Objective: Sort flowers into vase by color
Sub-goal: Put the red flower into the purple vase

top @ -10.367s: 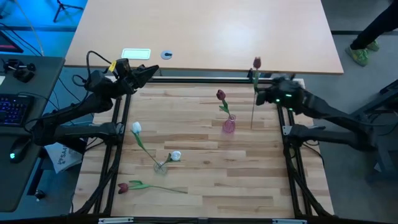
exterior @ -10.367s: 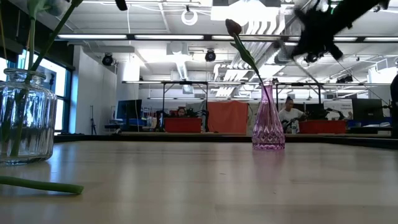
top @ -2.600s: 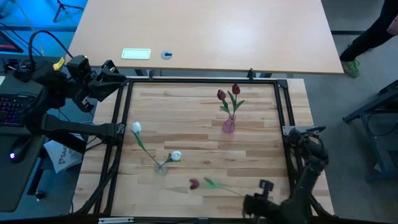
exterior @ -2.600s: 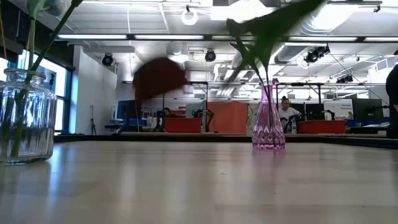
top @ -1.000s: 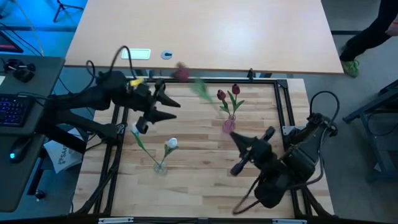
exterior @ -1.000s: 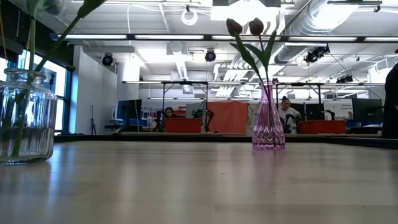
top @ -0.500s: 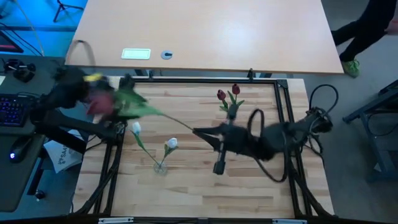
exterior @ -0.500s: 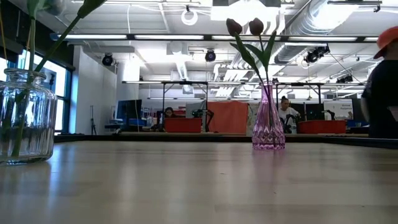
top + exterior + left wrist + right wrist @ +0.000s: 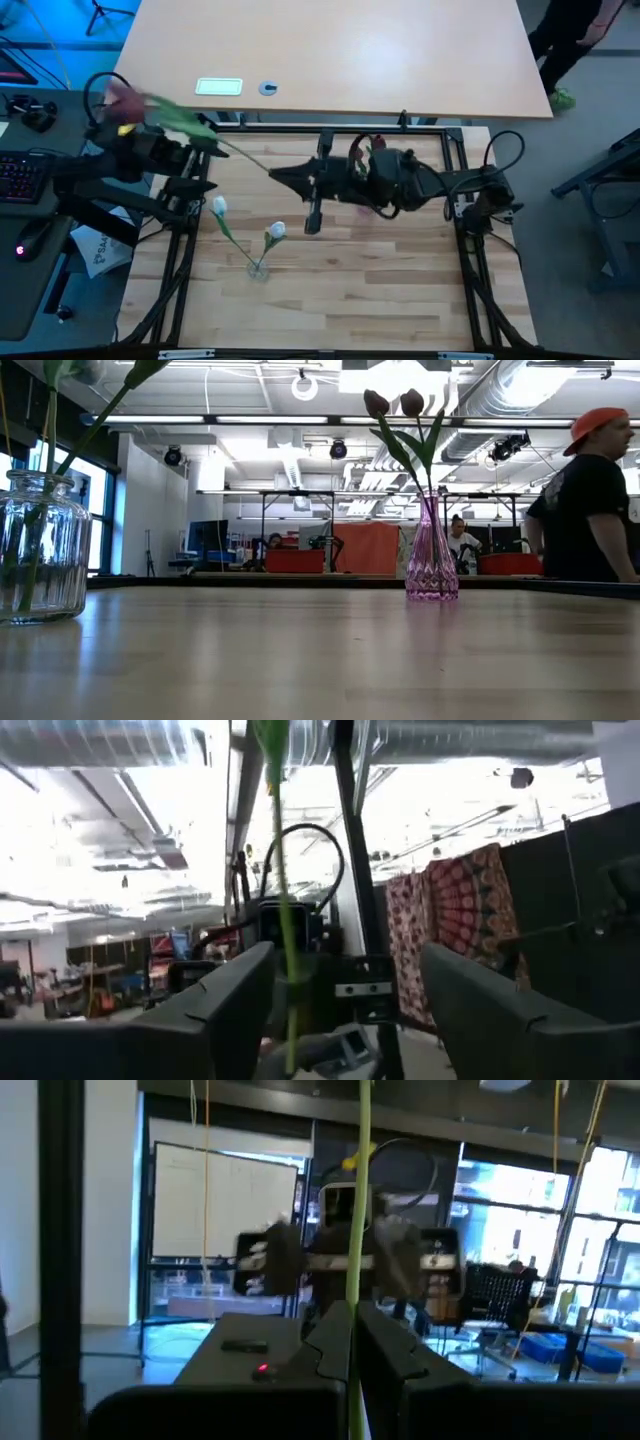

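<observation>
A dark-red tulip (image 9: 125,97) hangs in the air over the table's far-left corner. Its green stem (image 9: 235,152) runs level to my right gripper (image 9: 275,172), which is shut on it. My left gripper (image 9: 195,142) is open at the left rail, and the stem (image 9: 285,920) passes above its fingers (image 9: 235,1010). The pink vase (image 9: 432,560) holds two dark-red tulips (image 9: 395,402); in the high view my right arm partly covers it. The clear jar (image 9: 258,268) holds two white tulips (image 9: 218,205) by their stems. My right gripper pinches the tulip's stem (image 9: 354,1285) near its bottom end between both fingers (image 9: 330,1335), reaching level from the table's right and in line with the stem. The flower is lifted clear, lying about level with its head out past the left rail. My left gripper: I cannot tell whether it touches the stem.
Black frame rails (image 9: 330,128) border the wooden table. A tan table (image 9: 330,60) lies beyond the far edge, with a white card (image 9: 218,87) on it. A person (image 9: 590,500) stands behind the table at the right. Bare wood (image 9: 360,290) fills the near half.
My right gripper has swung from the table's near right toward its far-left part, carrying the red tulip, whose head now lies past the left rail. My left arm has drawn back from over the table to the left rail. A person has walked into the low view.
</observation>
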Robot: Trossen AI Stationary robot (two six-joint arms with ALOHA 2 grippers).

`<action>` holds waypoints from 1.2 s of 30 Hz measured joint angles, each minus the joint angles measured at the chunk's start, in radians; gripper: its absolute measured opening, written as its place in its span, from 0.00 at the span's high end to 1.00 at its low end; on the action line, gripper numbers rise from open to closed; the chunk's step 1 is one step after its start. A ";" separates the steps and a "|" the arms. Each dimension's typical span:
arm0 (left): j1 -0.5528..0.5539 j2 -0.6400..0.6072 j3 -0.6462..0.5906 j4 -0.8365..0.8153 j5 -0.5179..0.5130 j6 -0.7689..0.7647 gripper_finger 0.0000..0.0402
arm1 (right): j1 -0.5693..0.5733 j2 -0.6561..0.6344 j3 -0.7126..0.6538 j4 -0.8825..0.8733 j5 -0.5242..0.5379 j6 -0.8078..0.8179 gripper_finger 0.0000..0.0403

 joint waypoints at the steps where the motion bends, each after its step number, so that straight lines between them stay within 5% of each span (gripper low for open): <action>1: -0.002 0.014 -0.001 0.018 -0.008 0.009 0.41 | -0.008 0.000 0.000 0.018 -0.011 -0.010 1.00; 10: -0.006 0.187 -0.005 0.261 -0.159 0.098 0.41 | -0.110 -0.008 0.000 -0.020 -0.302 -0.034 1.00; 22: -0.018 0.222 -0.004 0.289 -0.333 0.107 0.41 | -0.258 -0.218 0.002 -0.420 -0.677 -0.036 1.00; 28: -0.023 0.282 -0.004 0.289 -0.370 0.188 0.41 | -0.289 -0.223 0.000 -0.562 -0.692 -0.044 1.00; 36: -0.013 0.182 -0.004 0.108 -0.446 0.255 0.41 | -0.356 -0.363 -0.178 -0.472 -0.564 -0.014 1.00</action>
